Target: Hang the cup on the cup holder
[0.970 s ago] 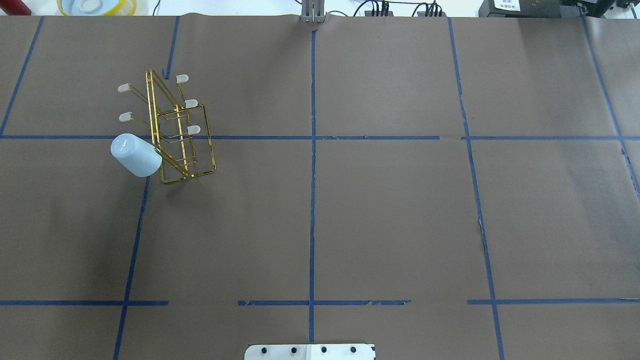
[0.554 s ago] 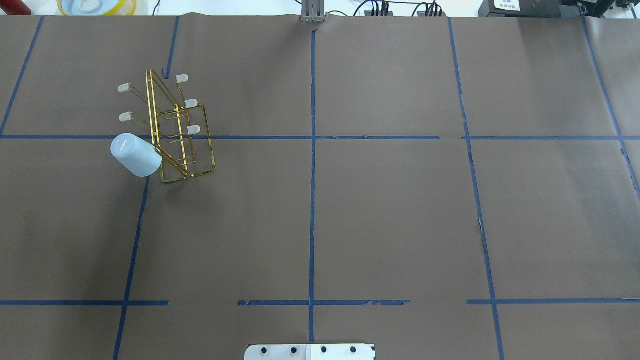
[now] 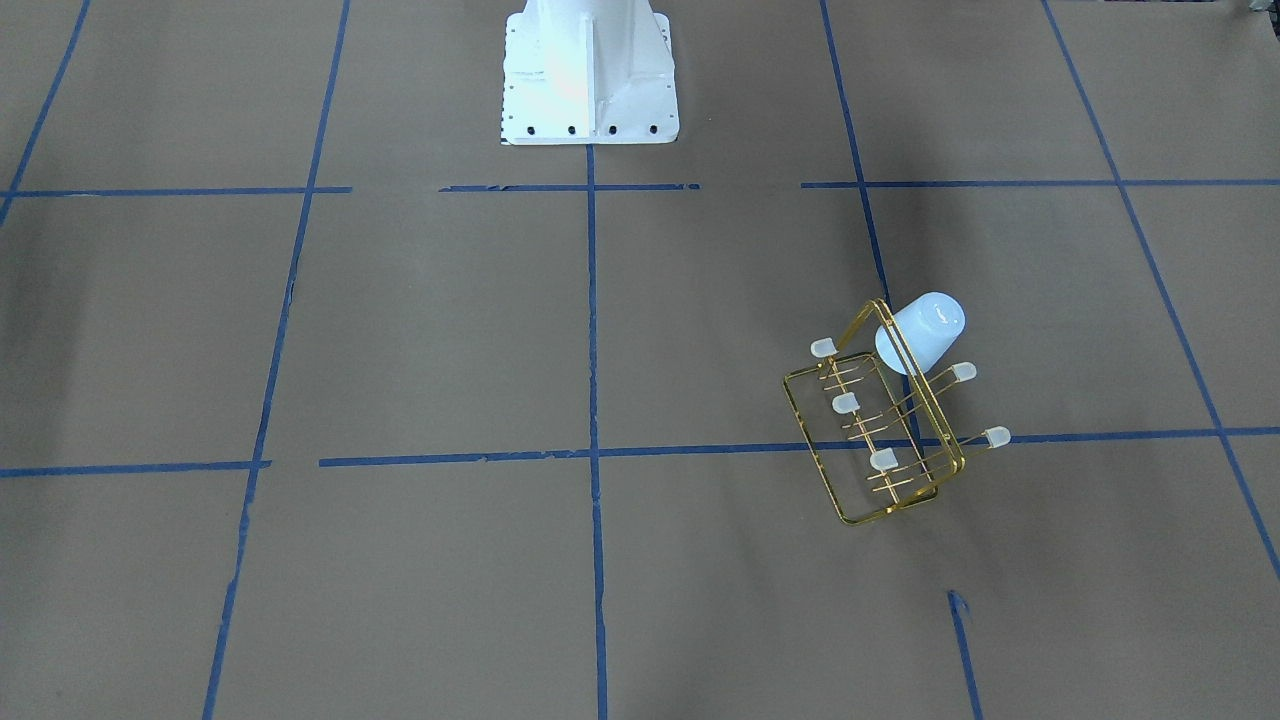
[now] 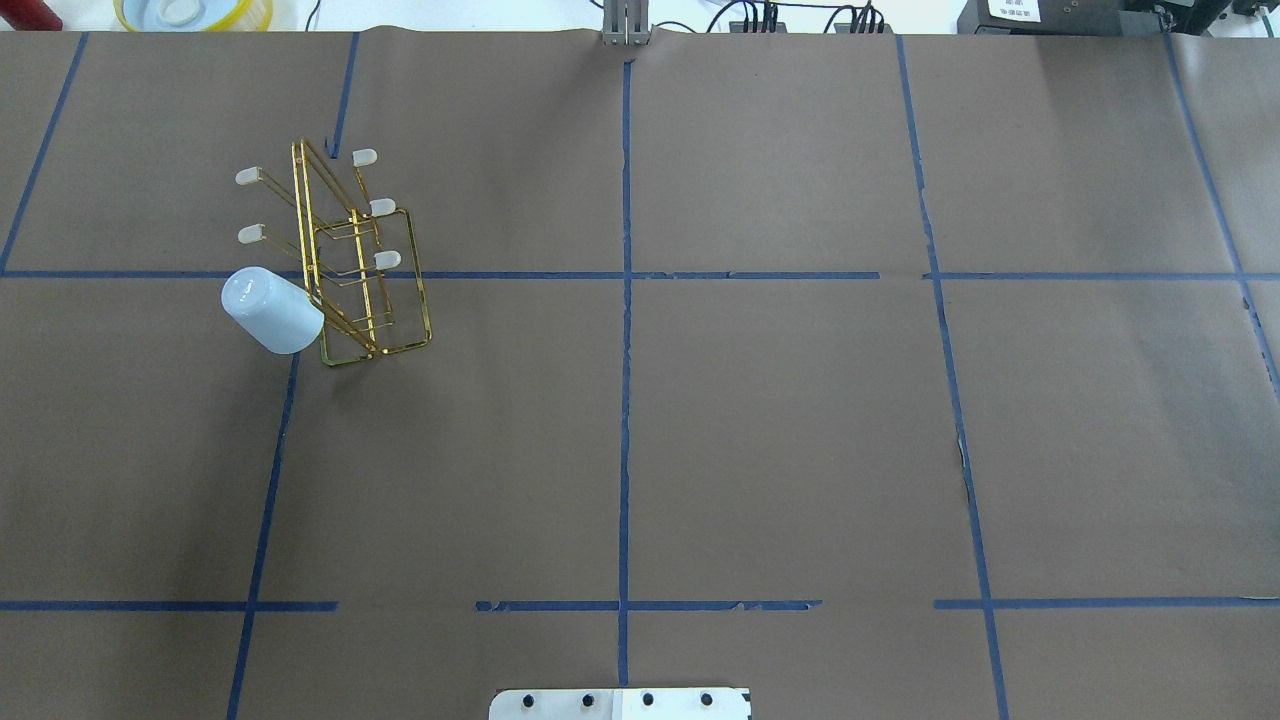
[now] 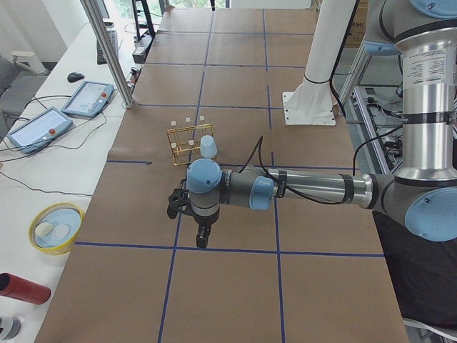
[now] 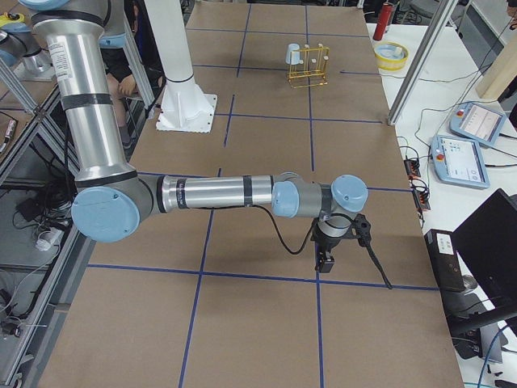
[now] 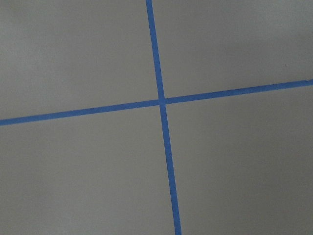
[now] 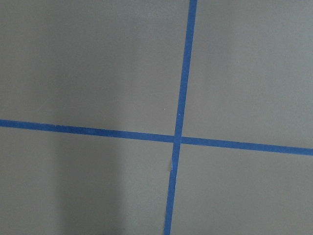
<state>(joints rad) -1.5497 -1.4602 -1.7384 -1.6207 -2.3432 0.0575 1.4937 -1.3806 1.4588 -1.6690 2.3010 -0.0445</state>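
The cup (image 4: pixel 270 310) is pale blue-white and sits upside down, tilted, over a prong at the near left end of the cup holder (image 4: pixel 350 262), a gold wire rack with white-capped prongs. Both also show in the front-facing view, cup (image 3: pixel 922 332) and cup holder (image 3: pixel 880 432). My left gripper (image 5: pixel 202 239) shows only in the exterior left view, high over the table and well short of the rack. My right gripper (image 6: pixel 326 262) shows only in the exterior right view, far from the rack. I cannot tell whether either is open or shut. Both wrist views show only brown paper and blue tape.
A yellow-rimmed bowl (image 4: pixel 190 12) and a red can (image 5: pixel 21 288) stand off the table's far left edge. Control tablets (image 5: pixel 36 128) lie on the side desk. A metal post (image 4: pixel 625 25) stands at the far edge. The foot of a white post is at the near middle.
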